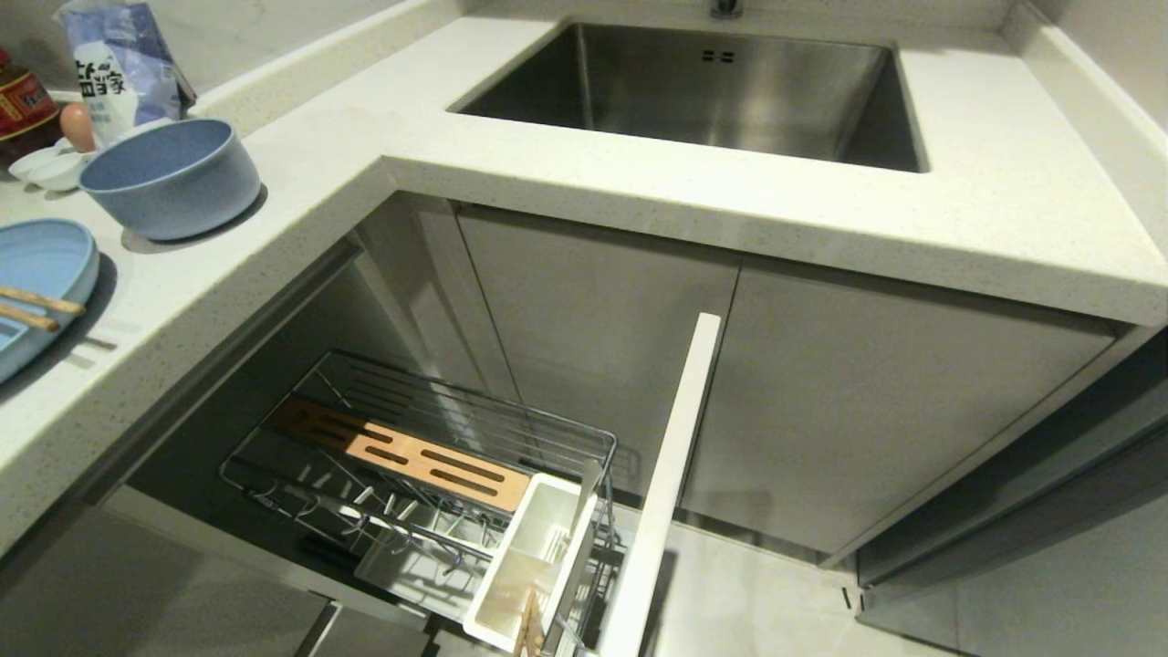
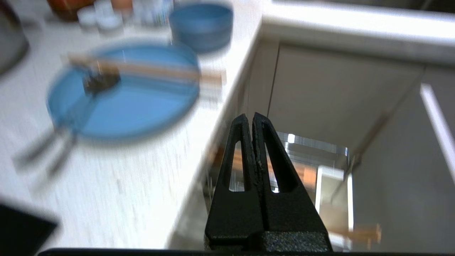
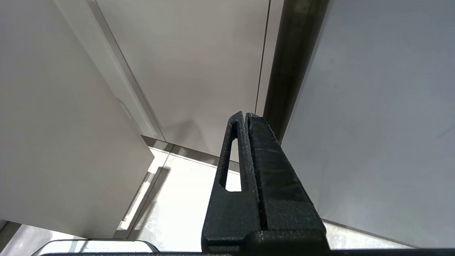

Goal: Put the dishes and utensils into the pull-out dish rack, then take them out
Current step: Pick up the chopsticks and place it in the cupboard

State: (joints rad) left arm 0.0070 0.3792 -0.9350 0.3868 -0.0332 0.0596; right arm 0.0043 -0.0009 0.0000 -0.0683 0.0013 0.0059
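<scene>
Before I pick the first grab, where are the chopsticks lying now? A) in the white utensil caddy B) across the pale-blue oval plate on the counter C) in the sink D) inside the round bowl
B: the chopsticks lie across the pale-blue oval plate on the counter, beside the bowl.

Matte bowl (image 1: 172, 176), brushed-steel sink (image 1: 721, 91), speckled stone counter (image 1: 639, 196), chrome wire rack (image 1: 438, 456) with wooden strip (image 1: 401, 452).

Speckled white countertop (image 1: 301, 173), blue bowl (image 1: 172, 176), blue plate (image 1: 36, 274) bearing chopsticks (image 1: 36, 308), white saucers (image 1: 50, 166)
</scene>
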